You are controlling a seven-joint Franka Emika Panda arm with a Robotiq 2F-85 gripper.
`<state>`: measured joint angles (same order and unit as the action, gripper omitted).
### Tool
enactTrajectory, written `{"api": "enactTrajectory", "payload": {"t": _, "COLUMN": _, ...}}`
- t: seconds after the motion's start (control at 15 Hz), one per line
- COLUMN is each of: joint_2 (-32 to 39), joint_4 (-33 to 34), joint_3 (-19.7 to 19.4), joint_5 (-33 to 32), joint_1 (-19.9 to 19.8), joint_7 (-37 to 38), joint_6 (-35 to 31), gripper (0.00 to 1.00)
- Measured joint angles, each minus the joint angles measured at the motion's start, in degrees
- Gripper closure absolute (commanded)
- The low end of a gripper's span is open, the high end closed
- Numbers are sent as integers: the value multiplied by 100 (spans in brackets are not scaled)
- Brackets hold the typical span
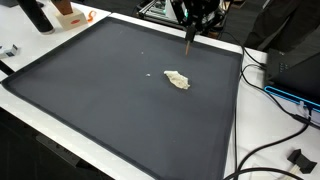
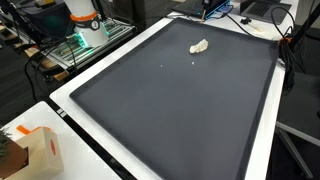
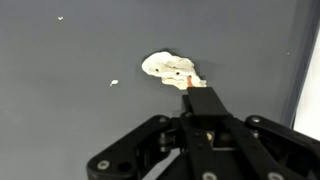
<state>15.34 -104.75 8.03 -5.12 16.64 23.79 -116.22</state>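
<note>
A crumpled white lump (image 1: pixel 177 79) lies on a large dark mat (image 1: pixel 90 90); it also shows in an exterior view as the same lump (image 2: pixel 199 46) and in the wrist view as the lump (image 3: pixel 170 70). My gripper (image 3: pixel 205 118) is shut on a thin orange-brown stick (image 3: pixel 198 103). Its tip overlaps the lump's near edge in the wrist view; whether it touches is unclear. In an exterior view the gripper (image 1: pixel 195 20) hangs over the mat's far edge with the stick (image 1: pixel 190 36) pointing down, behind the lump.
Small white crumbs (image 3: pixel 114 83) lie on the mat. Cables (image 1: pixel 262 150) and a dark box (image 1: pixel 300 70) sit beside the mat's edge. A cardboard box (image 2: pixel 35 150) stands at one corner, and an orange-and-white device (image 2: pixel 85 20) stands off the table.
</note>
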Motion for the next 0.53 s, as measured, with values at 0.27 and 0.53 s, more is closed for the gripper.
{"api": "enactTrajectory", "payload": {"t": 0.27, "joint_2": 207, "joint_4": 63, "joint_3": 73, "joint_5": 1090, "joint_1": -358, "joint_7": -1394, "joint_6": -62, "gripper": 97}}
{"api": "enactTrajectory", "payload": {"t": 0.53, "joint_2": 456, "joint_4": 119, "joint_3": 146, "joint_5": 1940, "joint_1": -633, "joint_7": -2374, "joint_6": -55, "gripper": 97}}
